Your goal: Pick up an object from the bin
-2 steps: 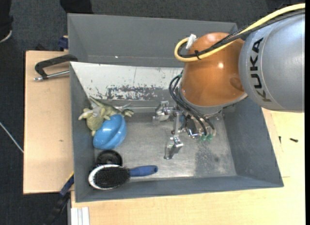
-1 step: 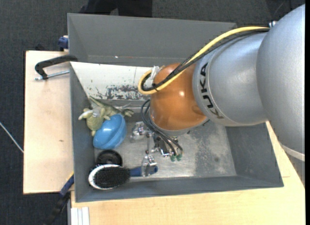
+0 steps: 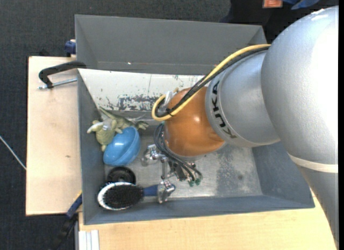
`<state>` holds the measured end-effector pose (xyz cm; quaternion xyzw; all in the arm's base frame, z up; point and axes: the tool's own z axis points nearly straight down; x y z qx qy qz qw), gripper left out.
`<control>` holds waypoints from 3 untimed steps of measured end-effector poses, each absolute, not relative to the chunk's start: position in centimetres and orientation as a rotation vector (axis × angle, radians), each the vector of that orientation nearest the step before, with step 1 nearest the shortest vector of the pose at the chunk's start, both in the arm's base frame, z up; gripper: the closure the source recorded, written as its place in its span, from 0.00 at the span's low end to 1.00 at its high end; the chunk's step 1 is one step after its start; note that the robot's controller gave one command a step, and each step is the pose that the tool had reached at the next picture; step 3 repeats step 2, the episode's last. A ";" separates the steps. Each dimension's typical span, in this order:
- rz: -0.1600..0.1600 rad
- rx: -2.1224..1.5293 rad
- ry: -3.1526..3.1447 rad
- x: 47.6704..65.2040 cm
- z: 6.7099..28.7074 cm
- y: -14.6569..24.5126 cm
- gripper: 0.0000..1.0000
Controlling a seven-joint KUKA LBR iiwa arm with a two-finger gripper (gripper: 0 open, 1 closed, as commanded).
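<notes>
**Gripper low at the front wall**

The gripper [image 3: 166,186] hangs over the blue handle of an oval, black-bristled brush [image 3: 119,196] lying along the grey metal bin's [image 3: 161,39] front wall. I cannot tell how far open it is. Bare floor lies to the right.

dark grey, faintly speckled carpet floor [image 3: 32,7]

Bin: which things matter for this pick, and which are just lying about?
In play: gripper; black brush with a blue handle, right beside it.
Lying about: blue bowl; green toy figure; black round thing.
</notes>
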<state>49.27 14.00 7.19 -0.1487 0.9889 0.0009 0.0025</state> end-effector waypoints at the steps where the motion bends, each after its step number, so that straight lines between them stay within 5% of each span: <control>1: -0.005 -0.470 3.115 49.0 7.3 13.8 1.00; 2: 0.001 -0.825 3.017 50.6 26.1 13.6 1.00; 3: 0.001 -0.825 3.017 50.6 26.1 13.6 1.00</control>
